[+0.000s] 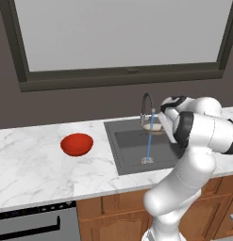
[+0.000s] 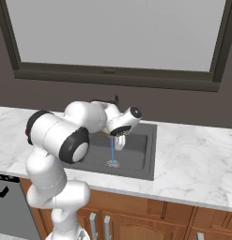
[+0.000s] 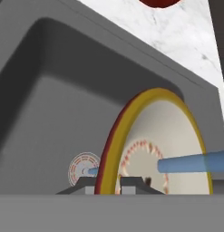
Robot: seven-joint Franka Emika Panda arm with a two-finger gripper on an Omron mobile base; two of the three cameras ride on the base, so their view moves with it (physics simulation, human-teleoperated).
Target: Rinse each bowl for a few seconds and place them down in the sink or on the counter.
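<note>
In the hand view my gripper (image 3: 109,185) is shut on the rim of the beige bowl (image 3: 164,136), one fingertip on each side of its yellow-brown edge. The bowl is held over the sink (image 3: 45,104), and a blue water stream (image 3: 195,163) hits its cream inside. The left base view has the beige bowl (image 1: 153,127) under the dark faucet (image 1: 145,106), with the gripper (image 1: 161,123) at its right side and water falling to the drain (image 1: 147,160). The red bowl (image 1: 77,144) sits on the counter (image 1: 28,160) left of the sink. My arm hides the held bowl in the right base view.
The sink (image 2: 141,157) is recessed in the white marble counter (image 2: 197,159), with bare worktop to its right. A dark-framed window (image 1: 122,37) runs along the wall behind. Wooden cabinets (image 2: 150,220) stand below the counter, and a dark appliance front (image 1: 28,226) is at the lower left.
</note>
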